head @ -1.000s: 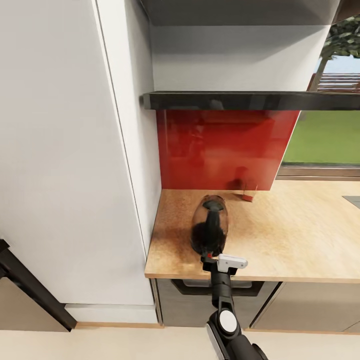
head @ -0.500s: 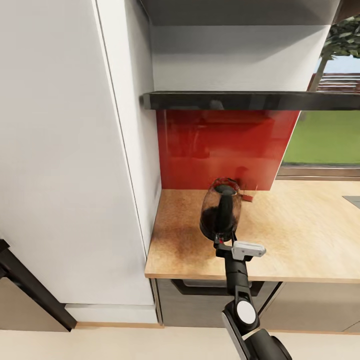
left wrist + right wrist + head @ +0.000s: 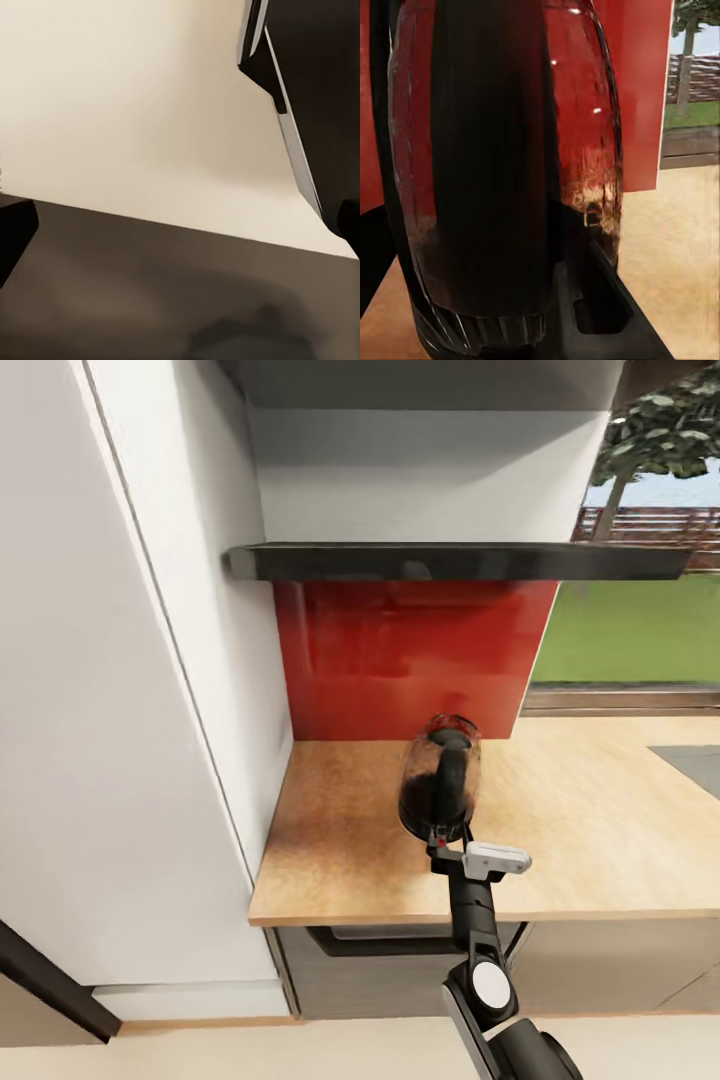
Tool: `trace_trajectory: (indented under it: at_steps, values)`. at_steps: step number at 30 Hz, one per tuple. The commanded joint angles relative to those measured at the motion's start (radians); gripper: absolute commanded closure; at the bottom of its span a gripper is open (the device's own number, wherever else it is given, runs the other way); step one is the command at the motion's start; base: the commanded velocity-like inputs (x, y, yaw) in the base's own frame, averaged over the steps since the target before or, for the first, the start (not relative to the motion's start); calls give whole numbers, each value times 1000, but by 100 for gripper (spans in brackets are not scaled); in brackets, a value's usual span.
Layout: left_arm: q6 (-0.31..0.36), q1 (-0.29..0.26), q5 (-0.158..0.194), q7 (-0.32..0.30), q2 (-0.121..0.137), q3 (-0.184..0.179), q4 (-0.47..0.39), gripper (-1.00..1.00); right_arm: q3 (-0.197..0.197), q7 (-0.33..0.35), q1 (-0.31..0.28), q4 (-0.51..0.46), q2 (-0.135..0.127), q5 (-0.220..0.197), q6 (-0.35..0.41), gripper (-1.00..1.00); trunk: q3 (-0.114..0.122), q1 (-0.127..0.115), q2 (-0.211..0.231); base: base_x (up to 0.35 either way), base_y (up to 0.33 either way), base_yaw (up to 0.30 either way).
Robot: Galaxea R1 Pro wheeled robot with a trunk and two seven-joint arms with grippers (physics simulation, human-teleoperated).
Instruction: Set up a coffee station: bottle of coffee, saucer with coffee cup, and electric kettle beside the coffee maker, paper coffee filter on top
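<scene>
A tall white cabinet (image 3: 130, 710) fills the left of the head view. Beside it runs the wood-grain table (image 3: 560, 830), backed by a red splashback (image 3: 400, 660) under a dark shelf (image 3: 450, 560), with a window (image 3: 640, 610) onto grass further right.

The kettle (image 3: 440, 785) is near the table's left end, in front of the splashback and away from the front edge. From these views it cannot be told whether it rests on the wood or hangs just above it. No coffee maker shows on this stretch.

The right arm (image 3: 475, 950) reaches up from below, and the right tool (image 3: 447, 843) meets the kettle at the low end of its black handle (image 3: 450, 780). The wrist view, pressed close against the dark glass (image 3: 502, 165), suggests it is closed on the kettle, though the fingertips are hidden.

The left wrist view shows a pale floor and a dark surface, with dark edges at the sides that may be the left tool; whether it is open or closed cannot be told.

The kettle looks stiff, smooth and breakable, probably of moderate weight with the mass below and ahead of the handle. The handle is the sensible hold; the rounded glass would likely slip, and a low grip may let the body tip, so it wants setting down gently.
</scene>
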Motion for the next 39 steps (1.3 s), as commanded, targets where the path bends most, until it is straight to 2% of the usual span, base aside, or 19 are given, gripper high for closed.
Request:
trace_trajectory:
  at_steps: [1, 11, 26, 39]
  values:
    - [-2, 1, 3, 1, -1, 6, -2, -100, 2, -8, -1, 0, 0, 13, 2, 100, -2, 1, -2, 105, -248, -293]
    - [-1, 1, 3, 2, -2, 6, -2, -100, 2, -8, -1, 0, 0, 13, 2, 100, -2, 1, -2, 35, -264, -288]
    - [-1, 2, 3, 2, -1, 6, -2, -100, 1, -9, 0, 0, 0, 14, 2, 100, -2, 1, -2, -43, -273, -41]
    - [-3, 1, 3, 3, -8, 5, -2, -100, 0, -9, 0, 1, 0, 15, 2, 100, -2, 1, -2, 30, -273, -286]
